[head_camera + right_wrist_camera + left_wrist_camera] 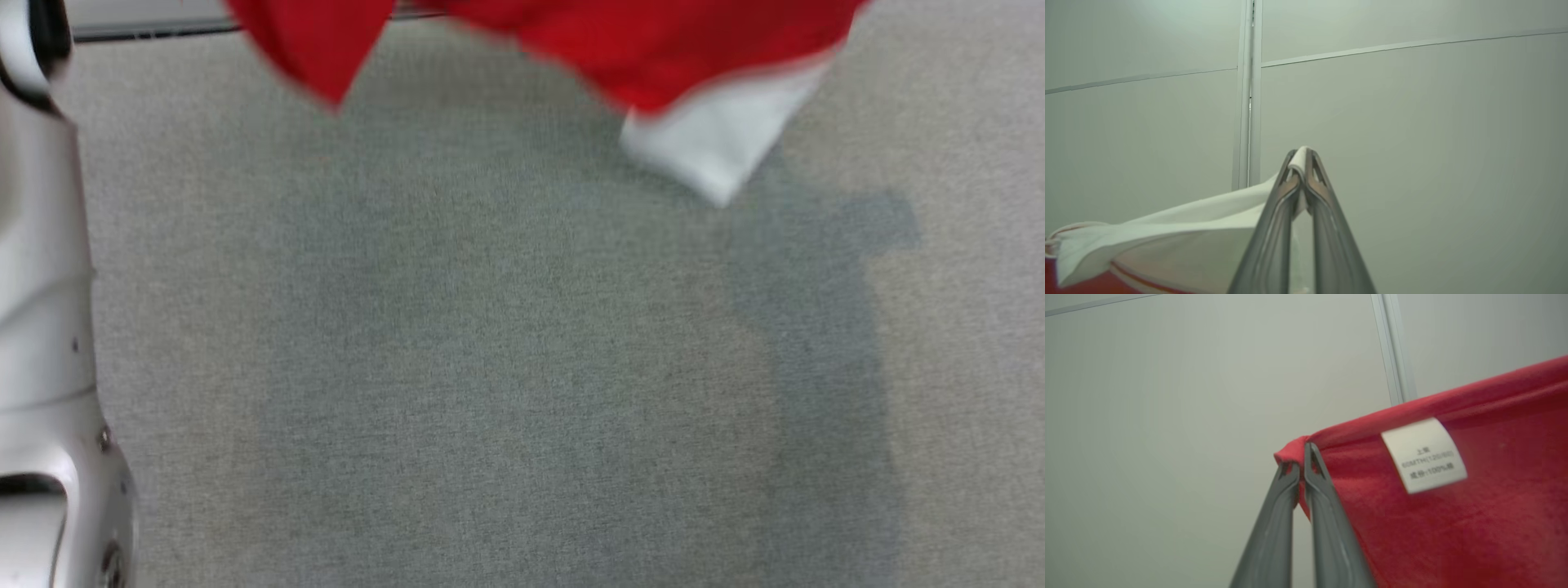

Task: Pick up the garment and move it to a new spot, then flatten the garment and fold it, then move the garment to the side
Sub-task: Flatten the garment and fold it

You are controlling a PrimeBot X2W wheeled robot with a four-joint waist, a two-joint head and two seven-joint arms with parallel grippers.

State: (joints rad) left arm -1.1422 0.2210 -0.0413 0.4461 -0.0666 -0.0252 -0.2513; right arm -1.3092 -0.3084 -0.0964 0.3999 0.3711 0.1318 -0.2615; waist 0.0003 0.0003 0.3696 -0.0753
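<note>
The garment [637, 49] is red with a white part and hangs blurred across the top of the head view, lifted off the grey surface. In the left wrist view my left gripper [1301, 457] is shut on a red corner of the garment [1453, 522], next to a white label [1424, 455]. In the right wrist view my right gripper [1300, 157] is shut on a white edge of the garment [1180, 228], which stretches away to the left with a bit of red at the lower left.
A grey cloth-covered surface [506, 351] spreads below the hanging garment, with a shadow at the right. My pale left arm [41, 327] stands along the left edge. Pale wall panels [1412, 122] with seams lie beyond both grippers.
</note>
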